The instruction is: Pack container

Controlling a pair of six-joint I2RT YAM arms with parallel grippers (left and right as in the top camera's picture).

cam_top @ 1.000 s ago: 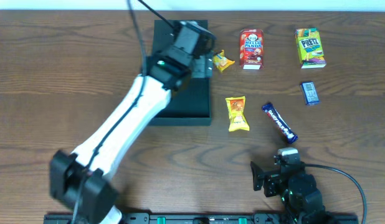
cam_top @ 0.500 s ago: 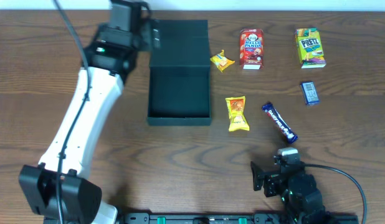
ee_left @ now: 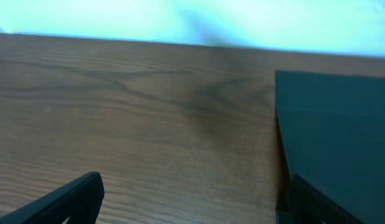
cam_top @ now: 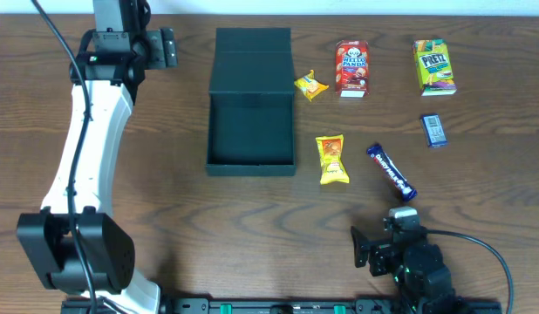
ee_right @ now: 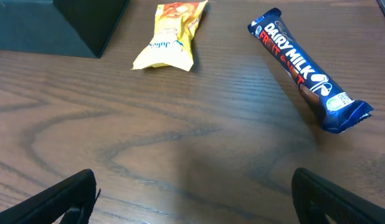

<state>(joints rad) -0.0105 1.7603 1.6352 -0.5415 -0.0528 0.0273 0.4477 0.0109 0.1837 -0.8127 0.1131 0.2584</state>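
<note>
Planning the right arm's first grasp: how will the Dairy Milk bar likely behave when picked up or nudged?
The Dairy Milk bar has a glossy wrapper, so it may slip in a light pinch. It lies flat and looks slab-shaped, so it probably won't roll. Its crimped end looks floppy; the body is likely stiff and light.

My bench [cam_top: 165, 201] is brown woodgrain; the container [cam_top: 250, 131] dark teal-black, the chocolate bar [cam_top: 391, 172] blue, the pouch [cam_top: 331, 160] yellow, my left arm [cam_top: 85, 144] white.

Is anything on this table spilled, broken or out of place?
Nothing stands out. The container sits open and empty; everything beside it, such as the Dairy Milk bar and the yellow packet, looks intact.
</note>
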